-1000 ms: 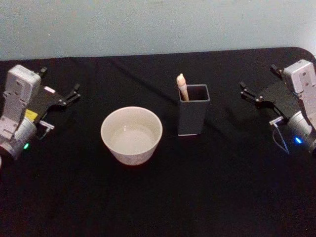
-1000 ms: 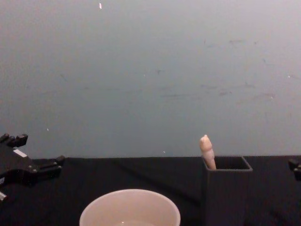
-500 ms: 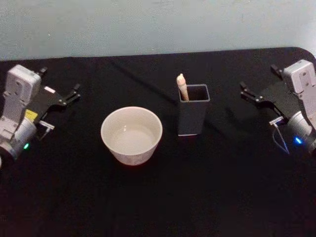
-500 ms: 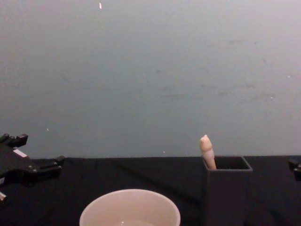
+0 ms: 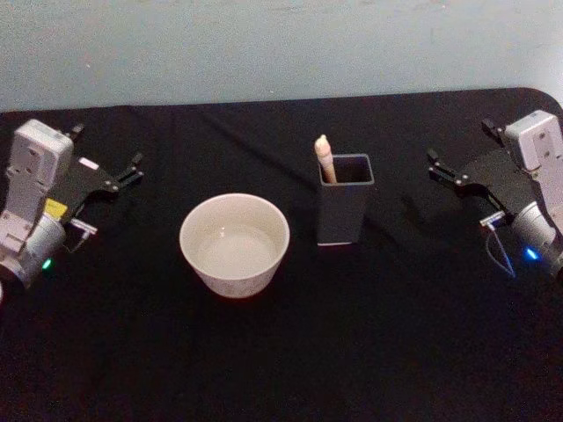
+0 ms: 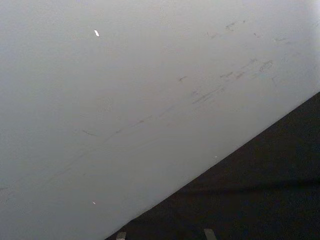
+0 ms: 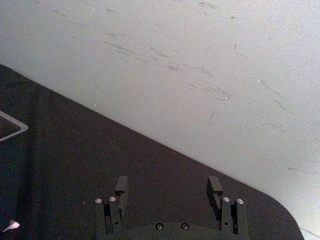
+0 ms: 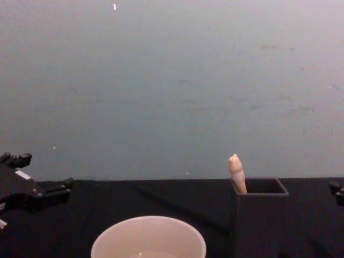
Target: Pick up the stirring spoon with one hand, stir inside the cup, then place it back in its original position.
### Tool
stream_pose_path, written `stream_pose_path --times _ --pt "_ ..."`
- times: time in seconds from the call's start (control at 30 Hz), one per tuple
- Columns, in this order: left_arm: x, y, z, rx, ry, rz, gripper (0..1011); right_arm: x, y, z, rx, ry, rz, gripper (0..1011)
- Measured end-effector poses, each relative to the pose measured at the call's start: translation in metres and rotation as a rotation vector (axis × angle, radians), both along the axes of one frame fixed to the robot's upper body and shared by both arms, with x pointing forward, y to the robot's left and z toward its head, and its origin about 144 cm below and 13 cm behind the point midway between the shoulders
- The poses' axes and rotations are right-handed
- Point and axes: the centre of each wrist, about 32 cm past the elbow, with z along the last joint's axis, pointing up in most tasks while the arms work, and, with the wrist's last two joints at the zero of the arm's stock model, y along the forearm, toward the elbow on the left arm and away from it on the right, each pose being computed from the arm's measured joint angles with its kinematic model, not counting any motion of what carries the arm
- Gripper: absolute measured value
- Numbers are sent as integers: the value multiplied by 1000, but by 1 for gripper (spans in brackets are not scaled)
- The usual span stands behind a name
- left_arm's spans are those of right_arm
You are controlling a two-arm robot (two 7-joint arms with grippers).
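The stirring spoon [image 5: 325, 158] stands in a dark grey square holder [image 5: 342, 207] at mid-table. Only its pale beige handle [image 8: 236, 173] sticks out; the rest is hidden inside. The cream-white cup [image 5: 234, 243] sits left of the holder, and its rim [image 8: 148, 236] shows low in the chest view. My left gripper [image 5: 134, 169] hovers open at the table's left side, well away from the cup, with its fingers spread apart [image 6: 165, 234]. My right gripper [image 5: 435, 165] hangs open at the right side, away from the holder, nothing between its fingers [image 7: 168, 186].
A black cloth [image 5: 290, 352] covers the table, and a pale wall [image 8: 172, 80] stands behind its far edge. Bare cloth lies in front of the cup and holder and between them and each gripper.
The cup, holder and spoon have not moved, and neither arm has moved. The whole scene sits slightly lower in the head view than before.
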Motion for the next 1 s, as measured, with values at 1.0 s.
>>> stream_pose_path --times 1.0 --pt "0 0 0 0 0 0 1001 0 0 0 0 0 0 1003"
